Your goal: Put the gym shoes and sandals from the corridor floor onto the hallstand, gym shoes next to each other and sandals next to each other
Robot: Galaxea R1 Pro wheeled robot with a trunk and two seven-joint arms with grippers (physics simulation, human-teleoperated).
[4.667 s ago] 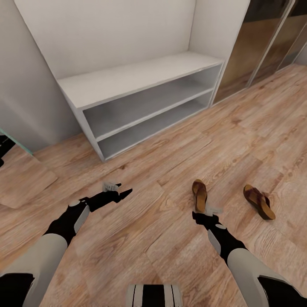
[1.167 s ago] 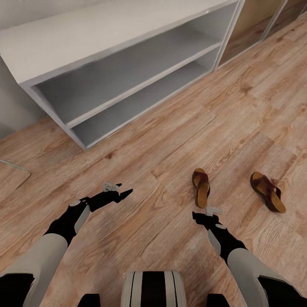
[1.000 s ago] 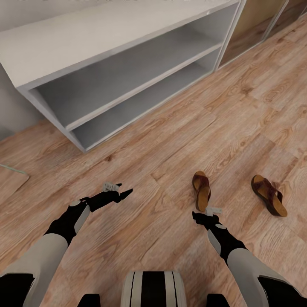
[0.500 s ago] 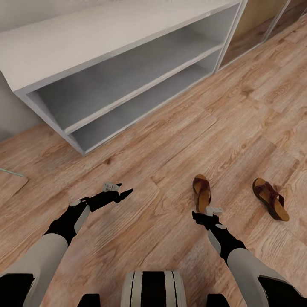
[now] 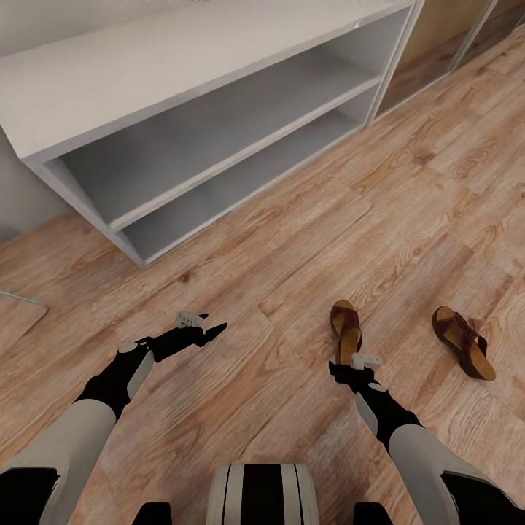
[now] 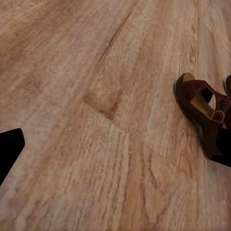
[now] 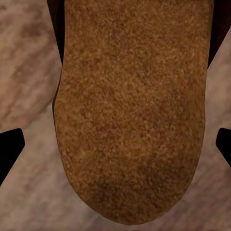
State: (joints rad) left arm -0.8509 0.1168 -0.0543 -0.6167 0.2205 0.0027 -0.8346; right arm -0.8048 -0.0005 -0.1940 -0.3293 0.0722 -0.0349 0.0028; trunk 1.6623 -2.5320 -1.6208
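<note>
Standing seemingly bare, hallstand; both sandals on floor.

Home corridor, shown by wood-plank floor, pale grey shoe rack with two open shelves stood against the wall, brown sandals lay nearby

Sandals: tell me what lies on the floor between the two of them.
Nothing. In the head view, bare wood-plank floor separates the near sandal, just ahead of the right pincer, from the far sandal.
</note>
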